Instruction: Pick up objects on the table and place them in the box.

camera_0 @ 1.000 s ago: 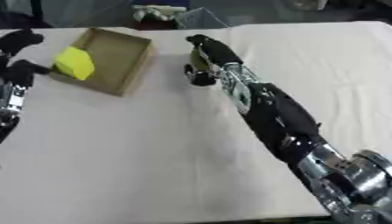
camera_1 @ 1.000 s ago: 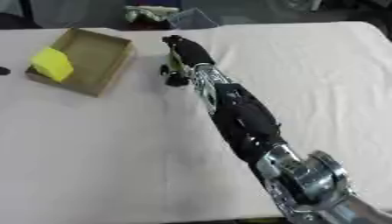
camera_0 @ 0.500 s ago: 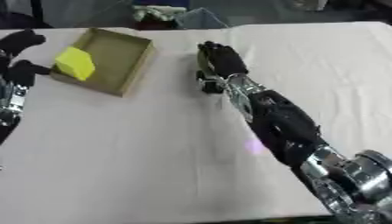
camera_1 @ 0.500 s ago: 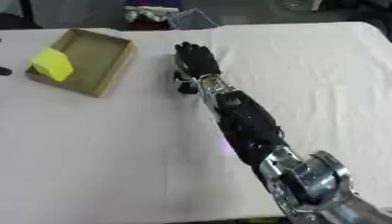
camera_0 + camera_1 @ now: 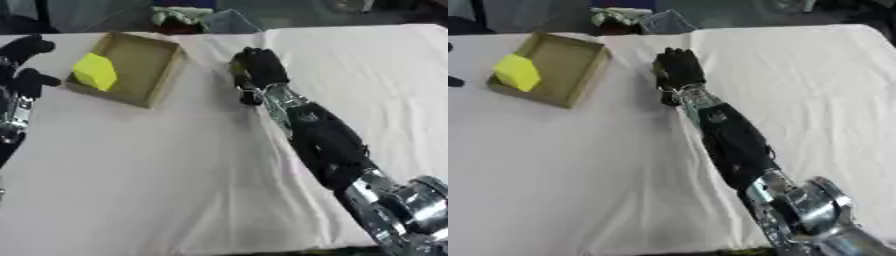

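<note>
A cardboard box [image 5: 150, 59] lies on the white cloth at the back left. A yellow block [image 5: 94, 71] leans inside it against the left wall. My right hand [image 5: 256, 67] rests just right of the box, palm down and open, its fingers pointing away from me. A sliver of something yellowish [image 5: 235, 74] shows at the hand's left edge; the rest of it is hidden. My left hand [image 5: 24, 64] is at the left edge beside the box, open with its fingers pointing right.
The white-covered table [image 5: 131, 175] fills the near half of the view. Beyond its far edge lie a greenish-white bundle [image 5: 616, 16] and a grey container [image 5: 662, 22]. My right forearm [image 5: 319, 135] runs diagonally across the table's right half.
My right hand has turned from lying on its side to palm down and shifted slightly right, away from the box. The left hand has stayed put; the yellow block has shifted slightly right with the box.
</note>
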Controlling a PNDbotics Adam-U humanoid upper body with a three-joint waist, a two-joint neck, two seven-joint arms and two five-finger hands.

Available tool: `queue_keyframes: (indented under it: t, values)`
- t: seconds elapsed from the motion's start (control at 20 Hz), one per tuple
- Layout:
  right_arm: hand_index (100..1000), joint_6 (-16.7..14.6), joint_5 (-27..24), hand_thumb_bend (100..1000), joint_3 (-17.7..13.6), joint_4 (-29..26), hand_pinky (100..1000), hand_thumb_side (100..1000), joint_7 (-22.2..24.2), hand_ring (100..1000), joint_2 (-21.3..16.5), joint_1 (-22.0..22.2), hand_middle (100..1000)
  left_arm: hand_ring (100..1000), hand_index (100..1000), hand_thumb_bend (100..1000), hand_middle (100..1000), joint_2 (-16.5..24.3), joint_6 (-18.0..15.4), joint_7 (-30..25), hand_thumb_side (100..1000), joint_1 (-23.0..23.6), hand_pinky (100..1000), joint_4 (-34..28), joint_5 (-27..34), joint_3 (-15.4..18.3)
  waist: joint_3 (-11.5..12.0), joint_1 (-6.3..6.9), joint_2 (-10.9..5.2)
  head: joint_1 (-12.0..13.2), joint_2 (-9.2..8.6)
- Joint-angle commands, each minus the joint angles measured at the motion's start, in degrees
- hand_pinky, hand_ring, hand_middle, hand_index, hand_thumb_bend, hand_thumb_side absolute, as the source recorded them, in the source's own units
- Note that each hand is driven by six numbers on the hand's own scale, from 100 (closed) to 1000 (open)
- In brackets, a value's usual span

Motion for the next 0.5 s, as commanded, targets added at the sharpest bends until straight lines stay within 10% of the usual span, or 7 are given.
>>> queue_keyframes:
  t: [0.05, 0.2, 0.45, 0.5]
  values:
    - [769, -0.29, 3.91, 100, -2.11, -1.35, 818, 237, -1.45, 801, -0.73, -0.05, 604, 937, 907, 173, 790, 0.63, 0.12, 0.15, 820, -0.36, 675, -1.16, -0.41, 0.66, -0.18, 0.4, -0.76, 0.24, -0.35]
    - [572, -1.04, 6.25, 100, -3.51, -2.77, 774, 222, -3.67, 746, -0.38, 0.18, 385, 937, 907, 170, 789, 0.61, 0.13, 0.17, 819, -0.33, 675, -1.17, -0.42, 0.68, -0.32, 0.45, -0.78, 0.32, -0.31]
    - [403, -3.11, 6.1, 100, -4.05, -5.24, 746, 247, -8.45, 697, 0.08, 0.27, 261, 937, 907, 172, 789, 0.62, 0.13, 0.22, 822, -0.29, 675, -1.21, -0.38, 0.71, -0.43, 0.53, -0.82, 0.31, -0.32]
    - [391, -3.6, 5.69, 100, -3.96, -5.62, 744, 141, -9.18, 694, 0.17, 0.15, 249, 936, 907, 169, 789, 0.61, 0.13, 0.23, 820, -0.29, 675, -1.23, -0.36, 0.72, -0.44, 0.53, -0.83, 0.3, -0.33]
